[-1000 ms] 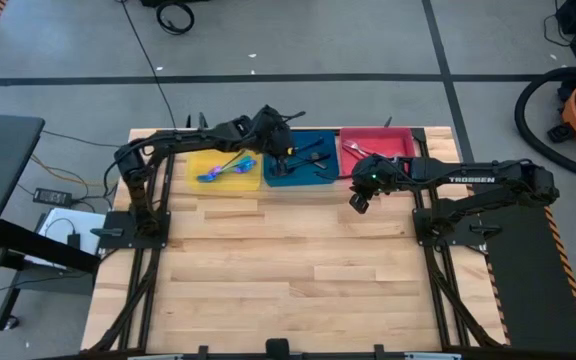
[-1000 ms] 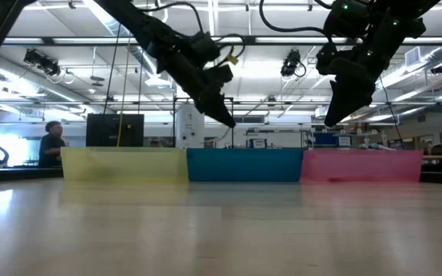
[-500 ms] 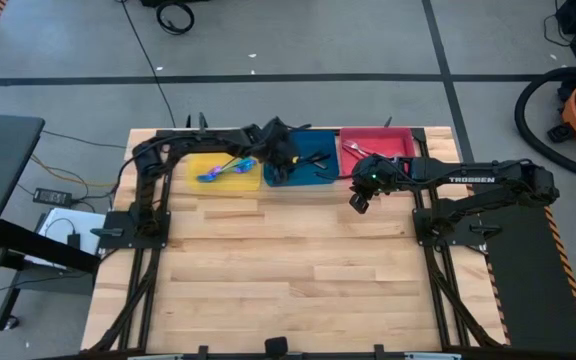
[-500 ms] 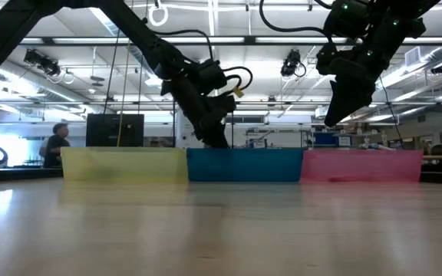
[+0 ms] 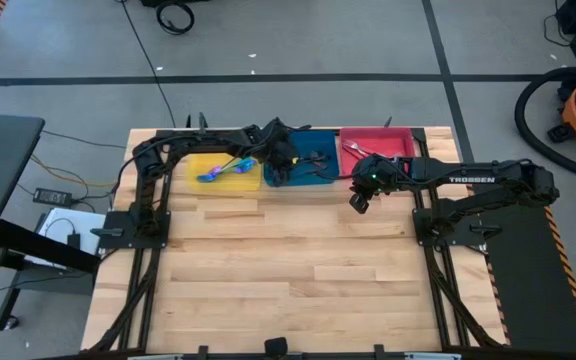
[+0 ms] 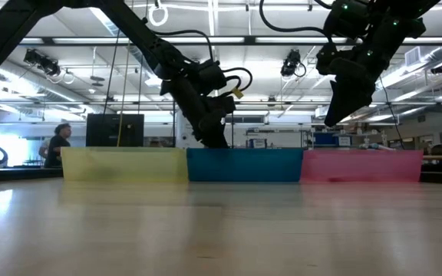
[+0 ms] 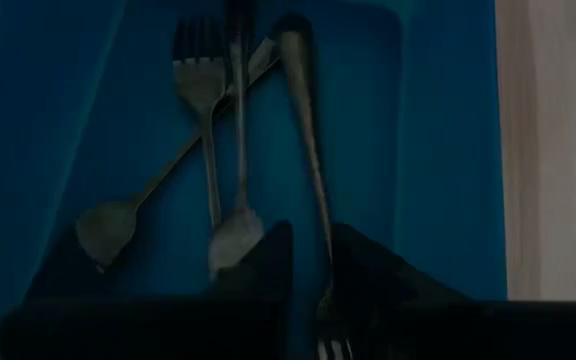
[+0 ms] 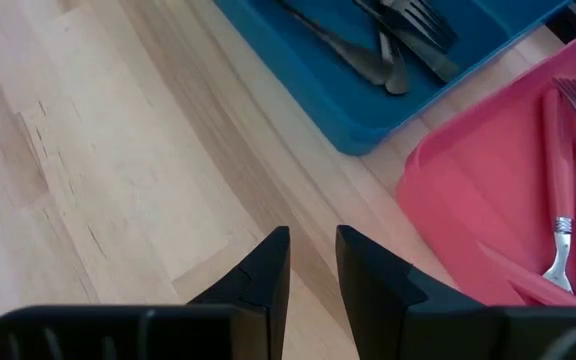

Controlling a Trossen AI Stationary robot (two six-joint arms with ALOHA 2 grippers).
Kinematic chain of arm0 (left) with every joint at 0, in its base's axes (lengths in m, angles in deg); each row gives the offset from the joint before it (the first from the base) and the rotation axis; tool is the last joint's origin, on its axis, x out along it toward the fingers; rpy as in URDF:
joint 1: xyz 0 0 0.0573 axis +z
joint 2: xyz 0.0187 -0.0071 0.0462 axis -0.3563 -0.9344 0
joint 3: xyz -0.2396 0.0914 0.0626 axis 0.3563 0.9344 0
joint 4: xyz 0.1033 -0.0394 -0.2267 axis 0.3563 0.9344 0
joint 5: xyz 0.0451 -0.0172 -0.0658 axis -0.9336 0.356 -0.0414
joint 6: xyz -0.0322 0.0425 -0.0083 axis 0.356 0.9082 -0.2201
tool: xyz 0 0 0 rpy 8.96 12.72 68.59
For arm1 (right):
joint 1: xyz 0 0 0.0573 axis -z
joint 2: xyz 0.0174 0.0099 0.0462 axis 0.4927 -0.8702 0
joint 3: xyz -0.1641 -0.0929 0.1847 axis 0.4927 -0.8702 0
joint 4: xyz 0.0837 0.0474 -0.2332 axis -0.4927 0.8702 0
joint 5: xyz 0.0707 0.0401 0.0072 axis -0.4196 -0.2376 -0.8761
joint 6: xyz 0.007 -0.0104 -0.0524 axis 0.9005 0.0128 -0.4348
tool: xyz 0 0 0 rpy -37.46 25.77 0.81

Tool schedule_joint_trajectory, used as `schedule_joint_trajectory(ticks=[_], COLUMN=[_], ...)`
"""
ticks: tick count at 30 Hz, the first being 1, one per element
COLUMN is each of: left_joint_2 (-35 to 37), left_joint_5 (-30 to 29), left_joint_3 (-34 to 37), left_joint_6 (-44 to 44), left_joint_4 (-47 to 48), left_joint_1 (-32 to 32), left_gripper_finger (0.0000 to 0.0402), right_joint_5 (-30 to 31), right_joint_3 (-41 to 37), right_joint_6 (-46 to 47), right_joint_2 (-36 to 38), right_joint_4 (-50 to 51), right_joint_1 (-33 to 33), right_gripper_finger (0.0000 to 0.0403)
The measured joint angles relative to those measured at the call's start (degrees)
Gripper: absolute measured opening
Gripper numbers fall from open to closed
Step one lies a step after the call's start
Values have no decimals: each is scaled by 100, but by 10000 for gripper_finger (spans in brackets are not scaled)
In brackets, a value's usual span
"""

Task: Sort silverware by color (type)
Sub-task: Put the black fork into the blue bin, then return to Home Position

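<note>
Dark fork (image 7: pixel 315 190) lower end behind left claw (image 7: pixel 310 262)

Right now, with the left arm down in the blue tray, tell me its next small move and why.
Probably lift the left end effector straight up out of the blue tray. Its fingers stand apart around a dark fork that lies on the tray floor with the other dark utensils, so the drop looks done.
</note>
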Motion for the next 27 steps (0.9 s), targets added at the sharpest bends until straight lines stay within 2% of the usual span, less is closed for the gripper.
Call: schedule_joint_trajectory(ticks=[14,21,27], left_joint_2=[273,1223,2354], left_joint_5=[-5,-3,-5], left_joint_3=[-2,-4,-4], left_joint_6=[7,10,1], left_joint_4=[70,615,1588], left_joint_1=[-125,-145,-203], left_gripper_finger=[78,78,78], right_joint_5=[-4,0,39], right_joint_3=[0,0,0], right_joint_6=[-48,-182,-631], right_joint_2=[2,378,1544], right_joint_4=[-104,-479,-632], right_joint_1=[1,1,74], right_gripper_finger=[93,93,93])
